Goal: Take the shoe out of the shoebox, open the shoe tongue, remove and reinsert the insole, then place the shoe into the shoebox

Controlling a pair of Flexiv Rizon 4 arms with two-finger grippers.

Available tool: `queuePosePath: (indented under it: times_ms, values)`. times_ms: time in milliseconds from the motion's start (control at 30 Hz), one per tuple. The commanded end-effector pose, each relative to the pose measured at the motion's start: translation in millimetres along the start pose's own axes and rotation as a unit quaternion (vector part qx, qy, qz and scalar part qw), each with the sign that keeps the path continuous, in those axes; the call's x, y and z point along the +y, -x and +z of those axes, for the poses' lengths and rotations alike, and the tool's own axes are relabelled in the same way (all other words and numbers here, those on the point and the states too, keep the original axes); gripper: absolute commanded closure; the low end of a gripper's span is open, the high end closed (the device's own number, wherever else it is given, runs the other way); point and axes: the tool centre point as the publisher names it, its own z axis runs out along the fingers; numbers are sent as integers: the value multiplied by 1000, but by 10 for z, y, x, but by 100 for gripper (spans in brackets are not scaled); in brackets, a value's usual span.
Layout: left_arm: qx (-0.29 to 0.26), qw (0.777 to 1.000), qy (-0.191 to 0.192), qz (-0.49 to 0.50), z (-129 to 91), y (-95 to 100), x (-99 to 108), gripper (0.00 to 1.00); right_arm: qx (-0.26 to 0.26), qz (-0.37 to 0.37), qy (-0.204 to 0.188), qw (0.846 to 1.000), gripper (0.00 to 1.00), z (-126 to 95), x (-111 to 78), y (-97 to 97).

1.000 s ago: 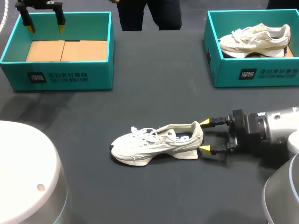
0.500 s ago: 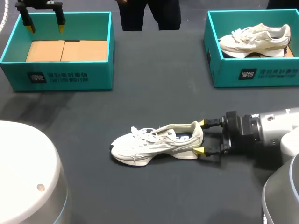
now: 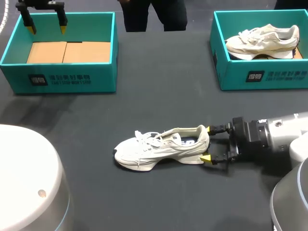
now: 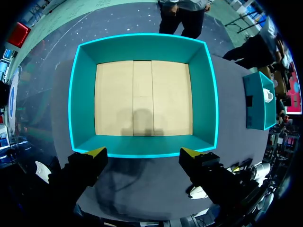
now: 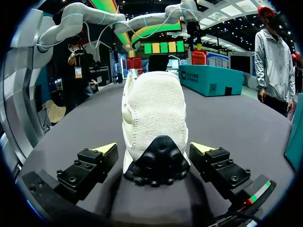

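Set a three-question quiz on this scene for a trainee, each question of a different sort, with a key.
1. True or false: both teal shoeboxes are empty.
2. Multiple choice: which part of the white shoe on the table sits between the open fingers of the right gripper? A. toe B. heel C. tongue
3. Fill in: the left gripper hangs open above the left shoebox; the second shoe lies in the ____ shoebox.

Key: 1 false, because the right shoebox holds a shoe; 2 B; 3 right.
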Motion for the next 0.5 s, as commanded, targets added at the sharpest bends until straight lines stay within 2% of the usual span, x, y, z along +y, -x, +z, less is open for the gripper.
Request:
queuePosePath:
  times_ms: [33,500]
  values:
    - [-1,1000,0,0,-4,0,0,0,9,0,3,1000,0,31,-11,22]
    - [-1,1000,0,0,-4,0,0,0,28,-8,19,999,0,137,-7,71]
